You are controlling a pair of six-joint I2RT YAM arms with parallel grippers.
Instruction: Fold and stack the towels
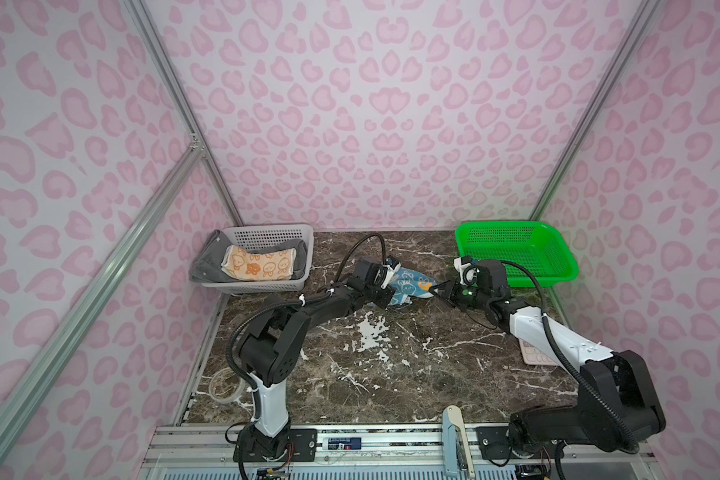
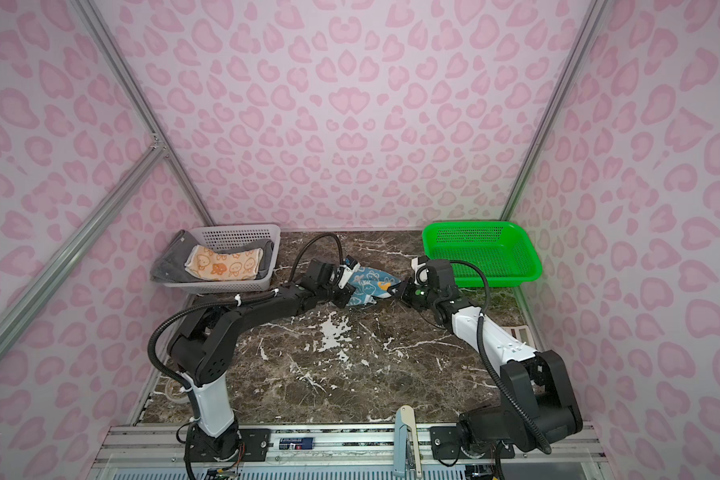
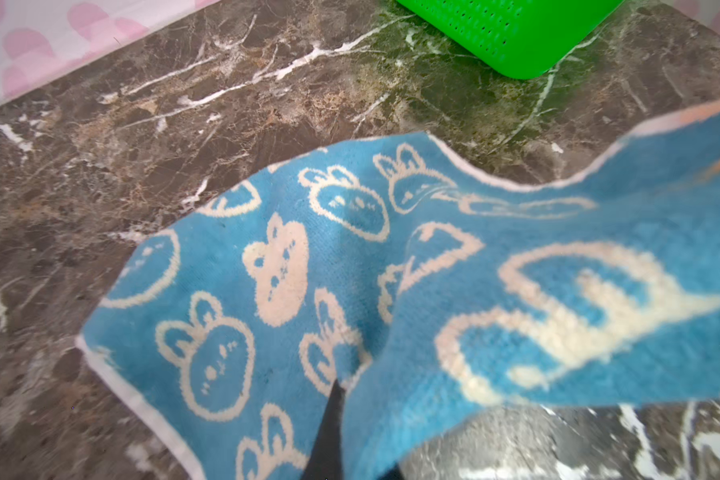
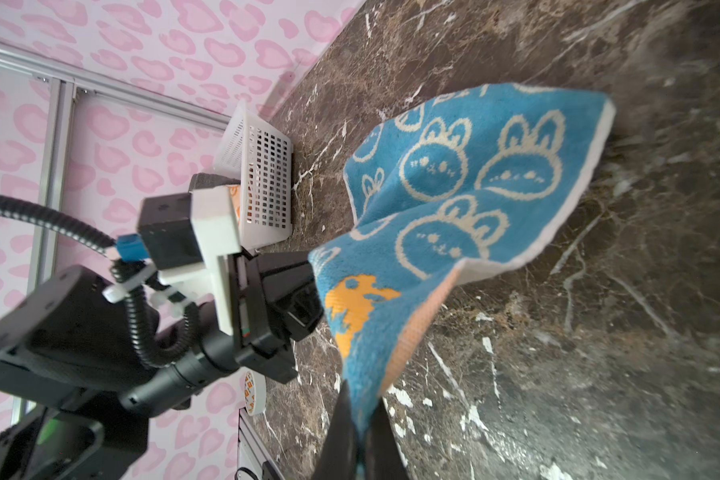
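The marble table [image 1: 391, 374] carries a green basket [image 1: 504, 227] at 2 o'clock and a white basket [image 1: 250, 286] at 10 o'clock. In the white basket the dark grey towel [image 1: 206, 264] lies under the folded orange towel [image 1: 258, 264]. The blue towel [image 1: 408, 286] is stretched toward 12 o'clock between the left gripper [image 1: 387, 297] and right gripper [image 1: 433, 289], each pinched closed on one end of it.

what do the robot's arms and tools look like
The left arm and right arm are black with one white link each, a black ribbed cable, white zip ties and a white camera mount at the wrist. The left tool and right tool are black with slim tapered fingers.
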